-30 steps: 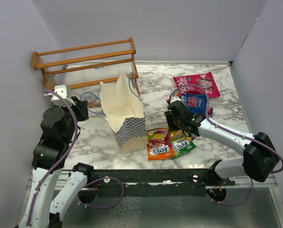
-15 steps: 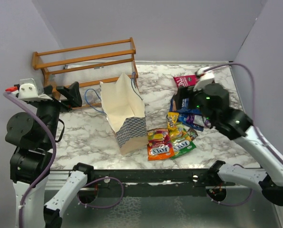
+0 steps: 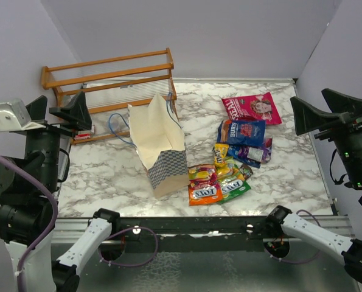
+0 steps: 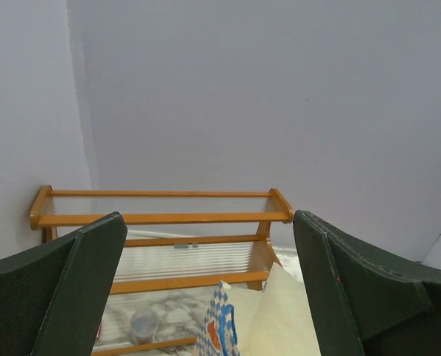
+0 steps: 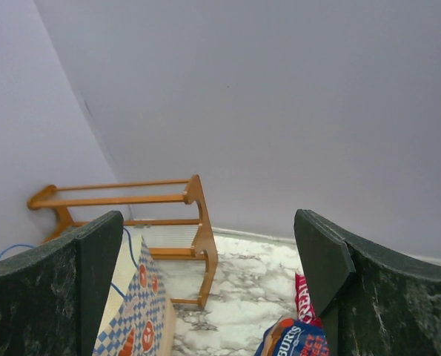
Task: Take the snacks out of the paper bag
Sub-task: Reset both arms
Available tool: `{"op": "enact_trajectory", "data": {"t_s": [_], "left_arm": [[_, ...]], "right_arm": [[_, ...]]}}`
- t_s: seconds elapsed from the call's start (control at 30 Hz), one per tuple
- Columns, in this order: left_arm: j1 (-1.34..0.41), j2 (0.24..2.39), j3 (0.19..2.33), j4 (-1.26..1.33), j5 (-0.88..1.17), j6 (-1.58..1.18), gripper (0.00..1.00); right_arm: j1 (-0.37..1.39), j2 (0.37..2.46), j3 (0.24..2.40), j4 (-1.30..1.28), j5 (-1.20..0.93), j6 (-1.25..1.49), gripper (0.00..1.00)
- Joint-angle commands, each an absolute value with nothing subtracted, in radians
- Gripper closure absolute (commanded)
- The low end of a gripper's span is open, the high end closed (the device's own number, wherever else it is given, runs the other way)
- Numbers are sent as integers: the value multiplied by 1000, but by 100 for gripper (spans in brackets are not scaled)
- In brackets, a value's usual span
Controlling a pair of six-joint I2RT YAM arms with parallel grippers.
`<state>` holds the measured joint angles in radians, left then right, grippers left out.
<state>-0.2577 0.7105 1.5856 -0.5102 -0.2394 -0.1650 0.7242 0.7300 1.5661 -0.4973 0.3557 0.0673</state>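
The cream paper bag (image 3: 158, 139) lies open on the marble table, its checkered end (image 3: 167, 168) toward me. Right of it the snacks lie out on the table: a magenta-pink packet (image 3: 252, 107), a blue packet (image 3: 241, 131), a dark purple one (image 3: 255, 152), and yellow, green and red-orange candy packs (image 3: 216, 179). My left gripper (image 3: 58, 108) is raised at the left, open and empty. High at the right, my right gripper (image 3: 327, 108) is also open and empty. The left wrist view shows the open left gripper (image 4: 209, 219) above the bag (image 4: 287, 319). Between the right gripper (image 5: 207, 215) fingers I see the bag (image 5: 142, 311) and the blue packet (image 5: 294, 341).
A wooden rack (image 3: 107, 79) stands at the back left behind the bag, with a small clear cup (image 4: 142, 324) on the table under its lower shelf. The bag's blue cord handles (image 3: 117, 125) trail toward the rack. Pale walls close in the table on three sides.
Both arms have risen and pulled back from the table, and both grippers have opened. A yellow pack and the purple packet now lie below the blue one where the right gripper was.
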Motion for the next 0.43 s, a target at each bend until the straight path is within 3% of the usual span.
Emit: {"op": "enact_trajectory", "data": {"t_s": [0.0, 0.4], "left_arm": [[-262, 715, 1599, -469, -232, -153, 1], [-263, 707, 1542, -436, -227, -163, 1]], "right_arm": [[718, 748, 1604, -515, 295, 24, 1], [718, 741, 1568, -504, 407, -8, 1]]}}
